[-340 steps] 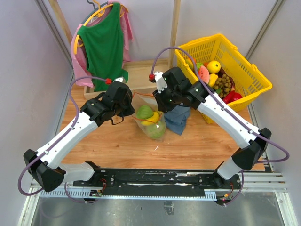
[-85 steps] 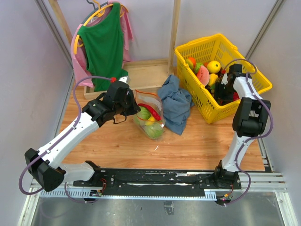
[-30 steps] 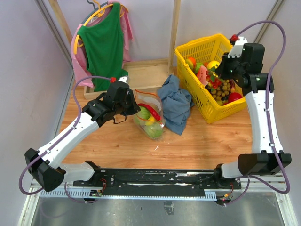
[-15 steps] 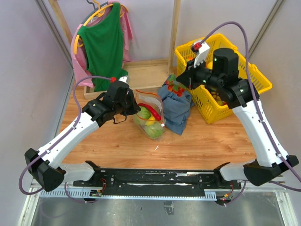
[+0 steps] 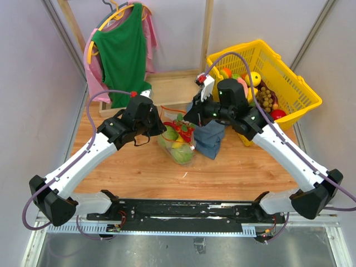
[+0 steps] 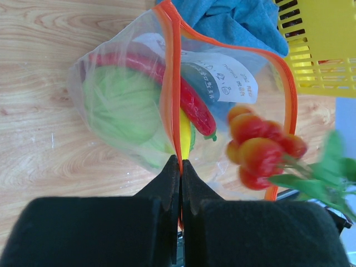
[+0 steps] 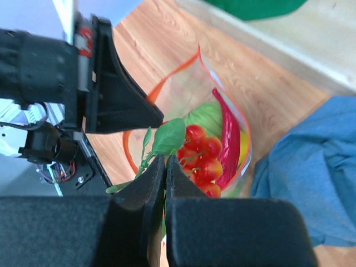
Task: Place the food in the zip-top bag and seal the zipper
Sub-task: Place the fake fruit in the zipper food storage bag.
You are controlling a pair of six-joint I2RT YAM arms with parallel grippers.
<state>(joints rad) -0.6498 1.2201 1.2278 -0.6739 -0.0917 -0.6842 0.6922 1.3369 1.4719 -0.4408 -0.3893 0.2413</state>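
Two grippers, both clenched.

Left gripper [image 6: 179,161]: jaws pressed flat together on the zipper [image 6: 171,67] of the zip-top bag [image 6: 119,61], pinching the near lip of the mouth. The other lip bows away to its right, so the mouth gapes. Bag body lies ahead of and left of the fingertips, on the surface [image 5: 139,172]. Inside it, cabbage [image 6: 119,103] to the left, chili [image 6: 189,97] along the pinched lip, banana [image 6: 185,133] just ahead of the tips. White label [image 6: 231,83] on the far wall.

Right gripper [image 7: 166,158]: clamped on the green stem of a cluster of small red tomatoes [image 7: 200,158]. Cluster hangs just past the fingertips, over the open mouth; whether it touches the plastic, cannot tell. Leaves stick out around the jaws.

Arms: left arm runs diagonally from the near-left base, wrist at the bag's left side. Right arm sweeps from the near-right base, wrist tipped down toward the bag.

Surroundings: blue cloth [image 5: 210,139] under the right wrist, touching the bag's right side. Yellow basket [image 5: 303,92] with more food behind the right forearm. Green shirt [image 5: 122,50] hangs beyond the left gripper.
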